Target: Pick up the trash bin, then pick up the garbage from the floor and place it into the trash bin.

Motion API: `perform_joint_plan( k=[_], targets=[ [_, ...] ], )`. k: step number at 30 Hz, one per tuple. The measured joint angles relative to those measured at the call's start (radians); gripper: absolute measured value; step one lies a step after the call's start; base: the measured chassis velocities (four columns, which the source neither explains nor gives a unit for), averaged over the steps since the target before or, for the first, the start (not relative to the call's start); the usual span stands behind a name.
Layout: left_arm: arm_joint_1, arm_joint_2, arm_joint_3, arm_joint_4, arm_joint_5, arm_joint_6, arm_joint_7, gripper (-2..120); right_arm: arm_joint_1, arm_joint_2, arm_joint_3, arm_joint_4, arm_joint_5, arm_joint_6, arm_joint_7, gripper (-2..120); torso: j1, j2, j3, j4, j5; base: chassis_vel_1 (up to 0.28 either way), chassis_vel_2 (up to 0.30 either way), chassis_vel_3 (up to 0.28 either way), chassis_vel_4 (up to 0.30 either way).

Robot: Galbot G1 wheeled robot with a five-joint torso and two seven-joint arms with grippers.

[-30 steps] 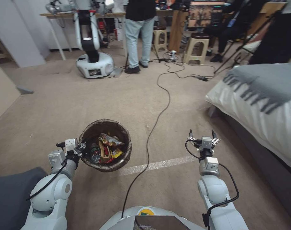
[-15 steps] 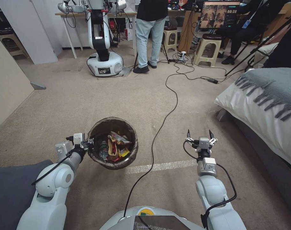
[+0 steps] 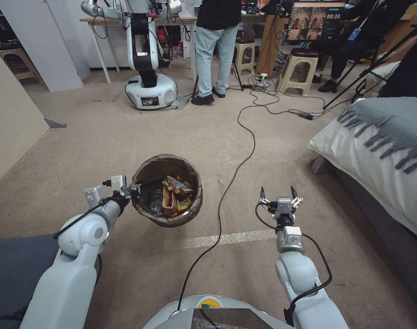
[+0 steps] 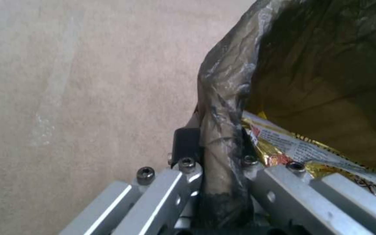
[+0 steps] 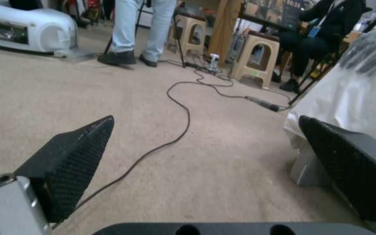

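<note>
low in front of the robot, the left pincer [image 3: 134, 189] pinches the near-left rim of the trash bin [image 3: 168, 189] and holds it up above the carpet [image 3: 103, 146]. from the left wrist, one finger [image 4: 186, 145] sits outside the rim and the other goes inside, with the dark bag [image 4: 223, 98] squeezed tight between them. right past the pincer, inside the bin, lies the garbage [image 3: 174, 197]: a shiny yellow snack wrapper [image 4: 292, 148], a clear bottle [image 3: 156, 202], and red and tan scraps. the bin's mouth faces up and tips a little. well off to the other side hangs the right pincer [image 3: 277, 195], spread wide with nothing in it, its two black fingertips [image 5: 72, 153] far apart above the carpet. a black cable [image 3: 227, 183] runs along the floor between the two pincers and goes on far ahead. a strip of pale tape [image 3: 227, 237] lies on the carpet, a bit nearer the robot than both pincers. off to the outer side of the right pincer is a bed [image 3: 377, 155] with a white cover and a grey blanket [image 3: 391, 123]. far ahead of the left pincer stands another white robot [image 3: 149, 87].
</note>
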Motion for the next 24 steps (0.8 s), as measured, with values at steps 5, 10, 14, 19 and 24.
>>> perform_joint_plan(
  k=[5, 10, 14, 19, 24],
  targets=[
    [-0.021, 0.010, 0.014, 0.025, -0.017, 0.000, -0.015, 0, -0.003, 0.002, -0.001, 0.000, -0.005, 0.002, 0.000, 100, 0.000, 0.000, 0.000, 0.0001, 0.0000, 0.000, 0.000, 0.000, 0.000],
    [-0.044, 0.019, 0.029, 0.052, -0.040, 0.002, -0.037, 0, -0.007, 0.004, -0.002, 0.000, -0.009, 0.004, 0.000, 100, 0.000, 0.000, 0.000, 0.0000, -0.0001, 0.000, 0.000, 0.000, 0.000],
    [-0.103, 0.034, 0.064, 0.132, -0.069, 0.002, -0.076, 0, -0.019, 0.011, -0.003, 0.002, -0.023, 0.010, 0.000, 100, 0.000, 0.000, 0.000, -0.0001, 0.0000, 0.000, 0.000, 0.000, 0.000],
    [-0.195, 0.043, 0.144, 0.261, -0.137, 0.002, -0.155, 0, -0.044, 0.022, 0.018, 0.005, -0.036, 0.027, 0.000, 100, 0.000, 0.000, 0.000, -0.0001, 0.0000, 0.000, 0.000, 0.000, 0.000],
    [-0.240, 0.048, 0.201, 0.352, -0.178, 0.001, -0.218, 0, -0.048, 0.034, 0.026, -0.004, -0.037, 0.037, 0.002, 100, 0.000, 0.000, 0.000, -0.0001, 0.0001, 0.000, 0.000, 0.000, 0.000]
  ],
)
